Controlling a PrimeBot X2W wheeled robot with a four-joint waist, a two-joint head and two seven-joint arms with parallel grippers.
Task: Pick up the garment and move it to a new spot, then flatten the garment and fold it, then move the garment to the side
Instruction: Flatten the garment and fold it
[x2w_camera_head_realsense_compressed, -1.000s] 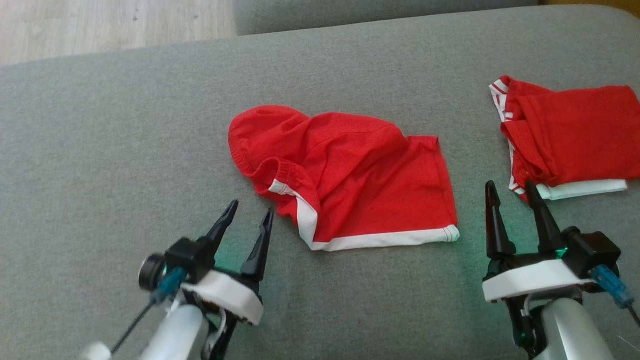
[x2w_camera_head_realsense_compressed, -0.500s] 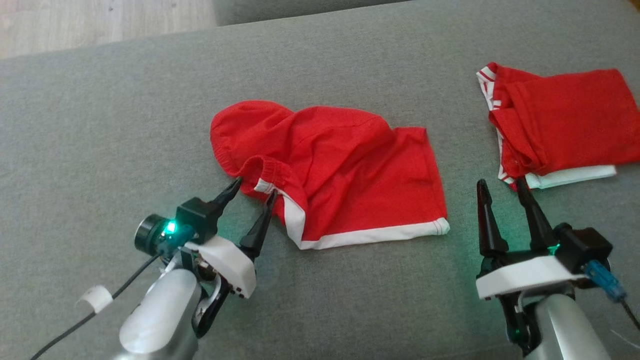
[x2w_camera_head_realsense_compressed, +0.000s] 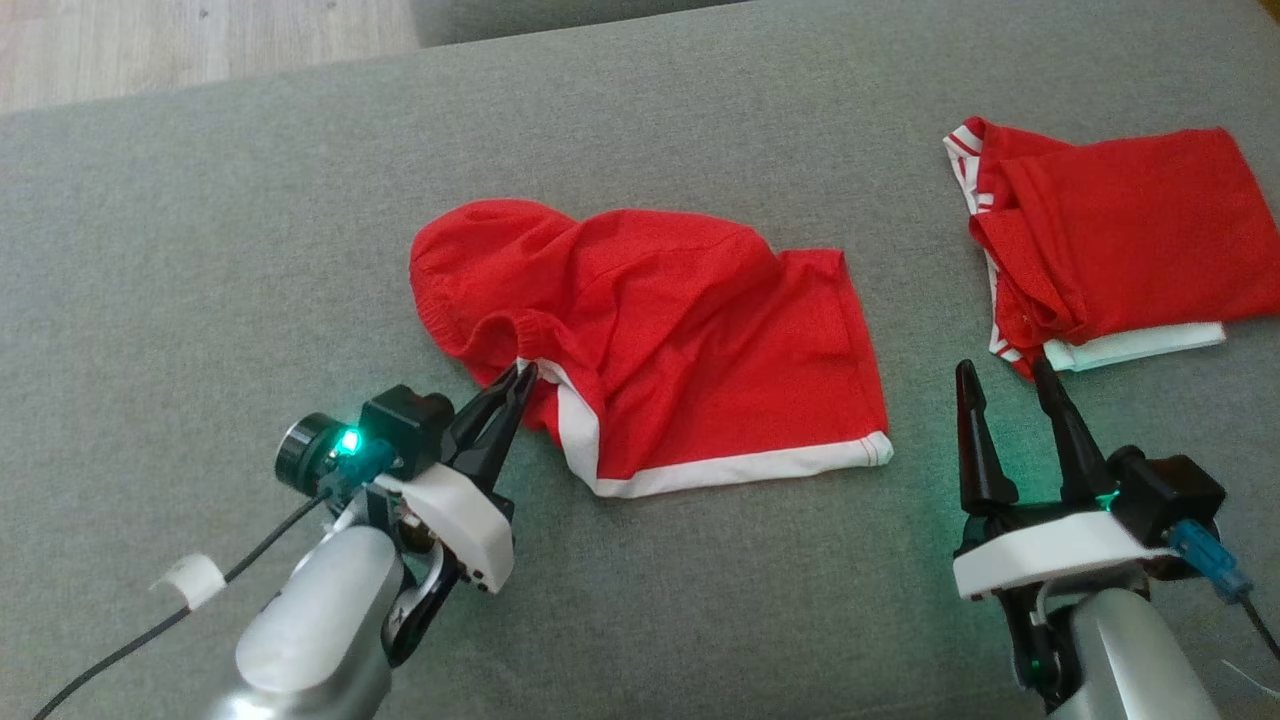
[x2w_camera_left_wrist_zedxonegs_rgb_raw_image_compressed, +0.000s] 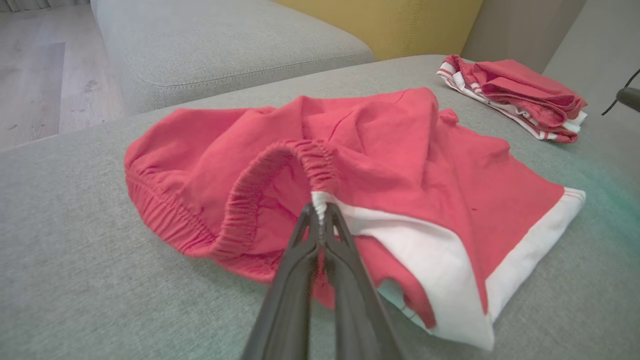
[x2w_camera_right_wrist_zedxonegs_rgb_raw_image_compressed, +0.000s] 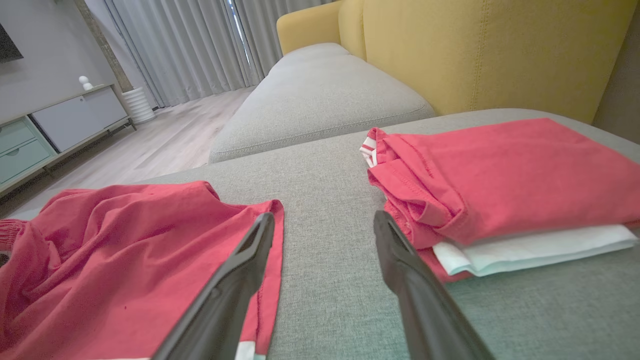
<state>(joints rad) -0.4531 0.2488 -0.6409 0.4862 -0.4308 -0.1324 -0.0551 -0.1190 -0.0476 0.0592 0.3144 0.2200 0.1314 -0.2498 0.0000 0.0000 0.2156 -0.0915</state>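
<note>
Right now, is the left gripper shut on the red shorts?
Shut on the red shorts: the left gripper pinches the waistband beside the white stripe, fingers together.

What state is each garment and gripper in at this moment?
shorts: crumpled, not yet flattened, lying on the cushion, waistband pinched.
left gripper: shut on the shorts' waistband beside the white trim.
right gripper: open, holding nothing, between the shorts and the folded pile.
folded pile: red garment folded on top of a white one, untouched.
</note>
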